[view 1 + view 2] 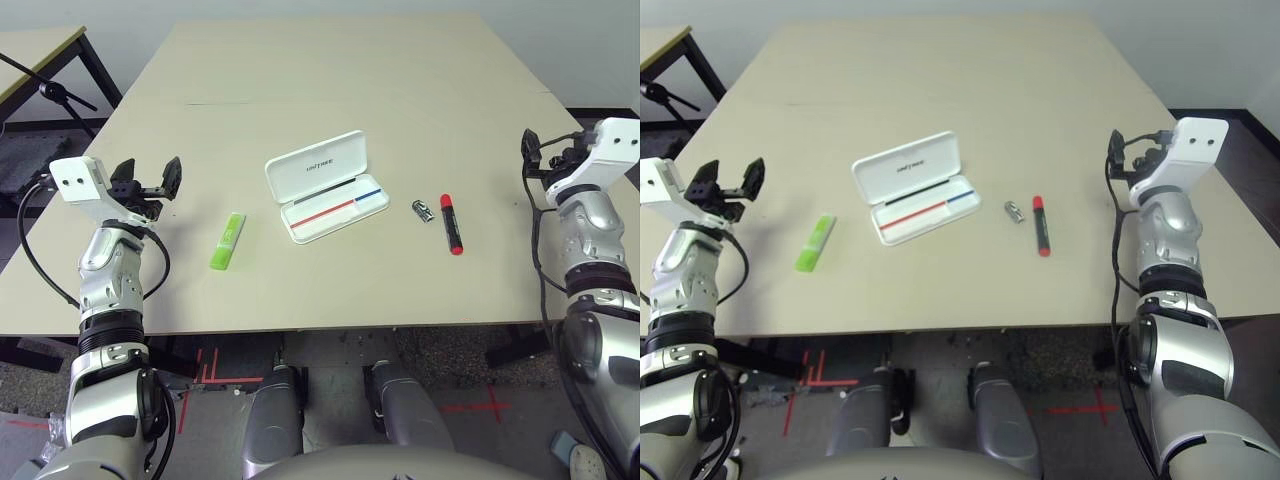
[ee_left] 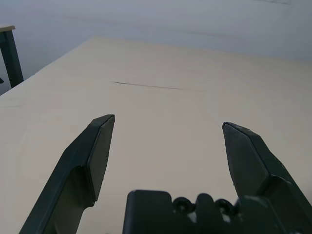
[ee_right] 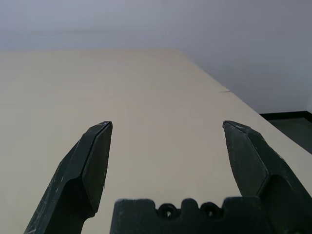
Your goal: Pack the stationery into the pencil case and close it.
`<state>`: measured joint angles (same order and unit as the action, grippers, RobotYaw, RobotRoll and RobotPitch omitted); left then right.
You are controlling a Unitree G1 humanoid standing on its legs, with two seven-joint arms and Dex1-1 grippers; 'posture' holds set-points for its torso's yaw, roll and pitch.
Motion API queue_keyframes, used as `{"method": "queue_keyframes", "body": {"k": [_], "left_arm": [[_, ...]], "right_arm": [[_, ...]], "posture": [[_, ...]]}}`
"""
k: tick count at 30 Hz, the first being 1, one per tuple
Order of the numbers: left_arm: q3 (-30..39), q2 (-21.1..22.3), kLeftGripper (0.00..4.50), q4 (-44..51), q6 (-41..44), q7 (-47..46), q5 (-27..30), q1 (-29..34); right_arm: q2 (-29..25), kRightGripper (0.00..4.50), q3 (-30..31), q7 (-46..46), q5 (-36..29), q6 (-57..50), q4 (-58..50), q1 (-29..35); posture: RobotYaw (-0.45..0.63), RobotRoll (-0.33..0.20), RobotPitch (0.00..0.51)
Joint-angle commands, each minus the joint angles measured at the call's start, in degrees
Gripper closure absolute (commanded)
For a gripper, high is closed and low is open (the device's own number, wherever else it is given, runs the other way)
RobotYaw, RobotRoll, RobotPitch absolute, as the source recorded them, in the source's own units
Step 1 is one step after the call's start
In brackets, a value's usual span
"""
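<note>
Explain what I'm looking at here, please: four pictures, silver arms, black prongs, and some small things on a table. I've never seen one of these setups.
This is a humanoid robot with two silver arms, standing at a beige table. The two wide pictures come from a pair of cameras on its head, looking down over the arms. The other two come from cameras on its wrists, each looking along that arm's own two black fingers.

The left gripper and the right gripper are both open, hold nothing and sit off to the sides of the table.

In the middle lies a white pencil case, open, with a red-and-blue stripe inside. On the robot's left of it lies a lime-green highlighter. On its right lie a small silver-black metal piece and a red marker pen with a black section. Nothing is packed yet.
</note>
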<state>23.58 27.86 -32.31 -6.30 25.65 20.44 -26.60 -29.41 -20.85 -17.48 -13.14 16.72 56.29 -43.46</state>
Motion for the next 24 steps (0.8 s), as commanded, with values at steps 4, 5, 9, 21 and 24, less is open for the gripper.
{"method": "queue_keyframes", "body": {"k": [4,5,9,21,24], "left_arm": [[-0.43,-0.46,0.03,0.59,0.23,-0.5,-0.19,0.11],[-0.46,-0.48,0.03,0.6,0.23,-0.51,-0.21,0.11],[-0.46,-0.45,0.03,0.99,0.33,-0.47,-0.12,0.31],[-0.97,-0.43,0.03,7.51,4.71,1.5,1.35,3.78],[-2.21,-0.86,0.03,10.78,6.87,2.64,1.71,4.67]], "right_arm": [[-0.16,0.0,0.11,-0.19,0.07,0.53,1.04,-0.66],[-0.13,0.0,0.17,-0.21,0.1,0.48,0.99,-0.71],[-0.1,0.0,0.43,-0.52,0.2,0.21,1.05,-1.07],[-1.11,0.0,4.09,-13.64,0.12,-4.45,-1.46,-0.95],[-1.88,0.0,6.54,-19.31,0.73,-6.71,-4.28,0.37]], "posture": [[-0.1,0.0,0.11],[-0.09,0.0,0.111],[-0.09,0.0,0.107],[-0.1,0.0,0.104],[-0.1,0.0,0.104]]}}
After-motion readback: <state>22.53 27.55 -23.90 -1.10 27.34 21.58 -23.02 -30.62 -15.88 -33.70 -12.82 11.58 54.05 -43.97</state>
